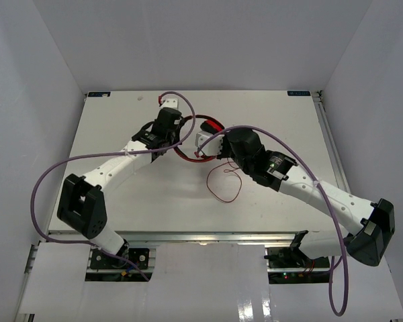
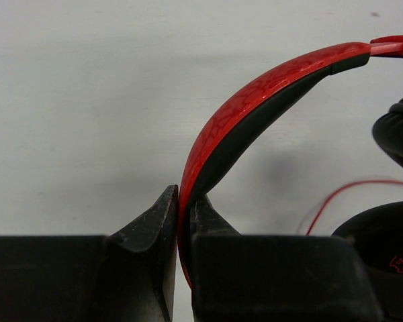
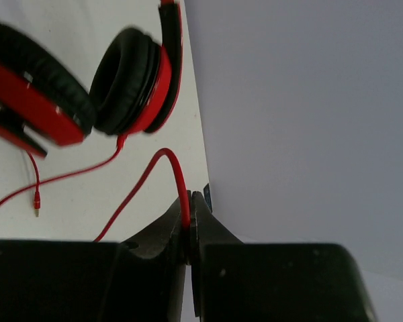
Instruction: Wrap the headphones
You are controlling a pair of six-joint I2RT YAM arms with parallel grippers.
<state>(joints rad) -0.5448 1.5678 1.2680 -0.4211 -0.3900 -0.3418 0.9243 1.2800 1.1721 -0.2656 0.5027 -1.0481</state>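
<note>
Headphones (image 1: 211, 125) are held up above the tabletop (image 1: 282, 114) near the middle of its far edge; left gripper (image 2: 183, 201) is clamped on the red-and-black headband (image 2: 255, 114), one finger on each side; right gripper (image 3: 190, 204) is pinched tight on the thin red cord (image 3: 164, 157), which arches out of the jaws just beside an ear cup (image 3: 131, 77); slack cord lies looped on the tabletop toward the near edge; plug end (image 3: 36, 200) rests free on the surface.

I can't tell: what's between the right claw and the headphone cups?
Just loops of thin red cord on bare table, seen in the right wrist view.
</note>
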